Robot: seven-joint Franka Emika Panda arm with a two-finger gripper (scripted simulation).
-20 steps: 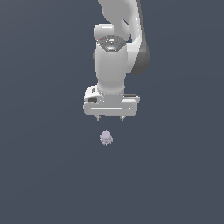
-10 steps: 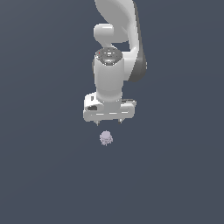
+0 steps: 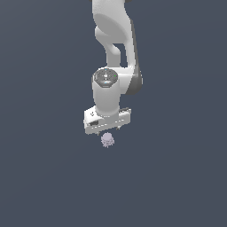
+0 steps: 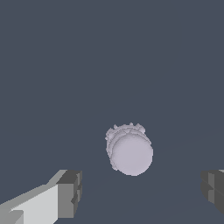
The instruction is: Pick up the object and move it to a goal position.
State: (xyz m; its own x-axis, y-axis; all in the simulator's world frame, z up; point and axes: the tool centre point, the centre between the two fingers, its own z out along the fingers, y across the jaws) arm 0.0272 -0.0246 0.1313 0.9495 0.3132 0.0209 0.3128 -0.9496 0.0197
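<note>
Gripper (image 3: 107,131) wide open, pointing down just above the object (image 3: 107,140); fingers (image 4: 69,193) apart on either side of it, no contact visible, nothing held

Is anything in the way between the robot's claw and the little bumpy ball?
Nothing visible. The gripper is open, and the wrist view shows only bare dark floor between its fingers and the little bumpy ball. No goal marker is visible.

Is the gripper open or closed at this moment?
Open. In the wrist view the fingers stand wide apart, with the object in the gap, untouched by the gripper.
</note>
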